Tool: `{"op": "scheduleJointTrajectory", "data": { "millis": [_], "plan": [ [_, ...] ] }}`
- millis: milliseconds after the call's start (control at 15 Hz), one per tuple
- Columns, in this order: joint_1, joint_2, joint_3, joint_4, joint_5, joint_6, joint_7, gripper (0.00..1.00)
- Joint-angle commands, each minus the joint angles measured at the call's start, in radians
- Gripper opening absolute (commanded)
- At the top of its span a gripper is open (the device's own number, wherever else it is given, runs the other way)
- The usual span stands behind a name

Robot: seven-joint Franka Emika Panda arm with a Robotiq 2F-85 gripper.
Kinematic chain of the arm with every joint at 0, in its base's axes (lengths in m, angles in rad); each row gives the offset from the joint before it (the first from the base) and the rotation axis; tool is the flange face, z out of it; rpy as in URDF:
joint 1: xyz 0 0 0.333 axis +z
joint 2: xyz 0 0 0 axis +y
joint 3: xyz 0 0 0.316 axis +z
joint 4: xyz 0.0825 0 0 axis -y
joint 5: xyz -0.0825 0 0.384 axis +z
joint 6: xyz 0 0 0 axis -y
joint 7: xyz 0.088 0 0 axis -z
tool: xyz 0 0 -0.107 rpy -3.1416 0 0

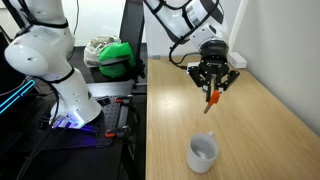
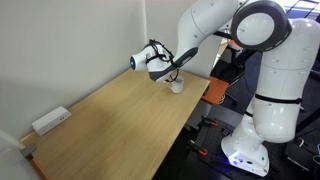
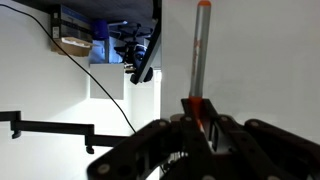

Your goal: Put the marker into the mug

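Can see the marker (image 3: 201,55) best in the wrist view. Runs there straight from 6 o'clock up to 12 o'clock, with the orange tip at 12 o'clock, away from the claw (image 3: 198,112). Is pinched tight at its low end between the dark fingers (image 3: 213,128). Cannot find the mug in that view. Shows a white wall, a black cable (image 3: 100,84) and a dark bar (image 3: 50,128) behind.

Can find the mug (image 1: 203,153) in an exterior view. Stands upright on the wooden table (image 1: 260,120), mouth up, at 6 o'clock from the claw (image 1: 211,90). Shows the claw up in the air, well apart from the mug. Shows the marker (image 1: 210,99) as a small orange-red stick poking down out of the claw. Has its long axis up and down, free end toward the table, tipped a little toward 7 o'clock.

Looks along the table (image 2: 120,130) from its other end in an exterior view. Shows the mug (image 2: 176,86) tiny and white, just below the claw (image 2: 168,76). Is too small there to make out the marker. Adds a flat white box (image 2: 50,121) near 8 o'clock on the table, well apart from the mug.
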Motion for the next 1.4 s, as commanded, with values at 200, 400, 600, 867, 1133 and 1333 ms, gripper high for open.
{"op": "scheduleJointTrajectory", "data": {
  "millis": [200,400,600,867,1133,1333],
  "plan": [
    [-0.040,0.082,-0.021,0.051,-0.018,-0.022,0.070,0.03],
    [-0.055,0.112,-0.025,0.062,-0.012,-0.016,0.074,0.03],
    [-0.066,0.140,-0.025,0.075,-0.009,-0.004,0.078,0.03],
    [-0.074,0.185,-0.023,0.099,-0.003,0.012,0.070,0.03],
    [-0.081,0.233,-0.022,0.127,0.005,0.036,0.067,0.03],
    [-0.081,0.260,-0.021,0.147,0.012,0.047,0.060,0.39]
  ]
}}
